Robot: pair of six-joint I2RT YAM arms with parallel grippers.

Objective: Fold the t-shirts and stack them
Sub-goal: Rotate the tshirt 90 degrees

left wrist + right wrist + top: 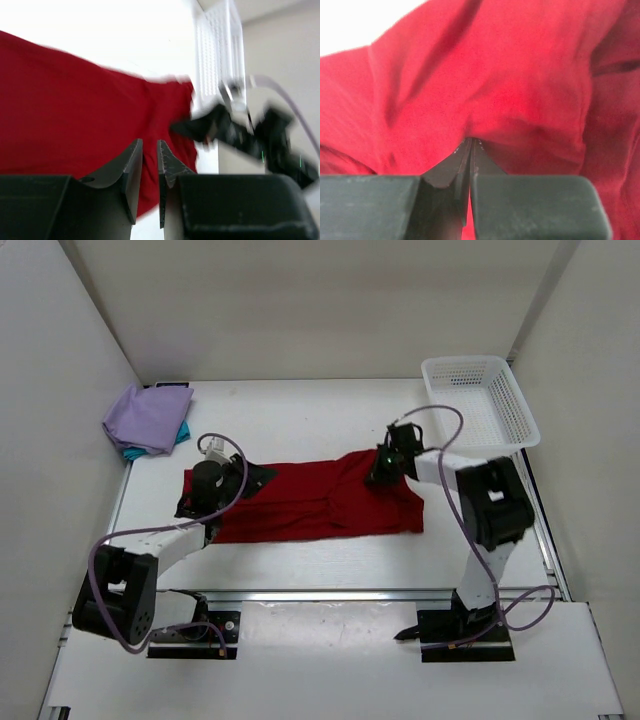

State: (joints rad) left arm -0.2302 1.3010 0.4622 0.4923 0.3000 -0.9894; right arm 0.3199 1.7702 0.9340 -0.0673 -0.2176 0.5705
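Nearest the arm bases, the red t-shirt (320,505) lies stretched out long across the middle of the table (300,415), already folded lengthwise into a narrow strip. The left gripper (150,144) is raised over the shirt's left end, pointing along it. Its fingers stand a thin slit apart, and I cannot tell whether any cloth is caught in that slit. The right gripper (471,142) is on the shirt's right part, its fingers together on a small pinch of red cloth that puckers up around the tips. With one arm towards each end, I'd guess the idea is to hold the shirt taut so it can be lifted and turned over on itself evenly. Beyond the shirt's left end, well apart from it, the lavender t-shirt (145,418) sits folded on top of the teal t-shirt (183,432). That looks like the stack the red one is meant to join. Beyond the shirt's right end stands the white basket (520,410), apart from the folding.
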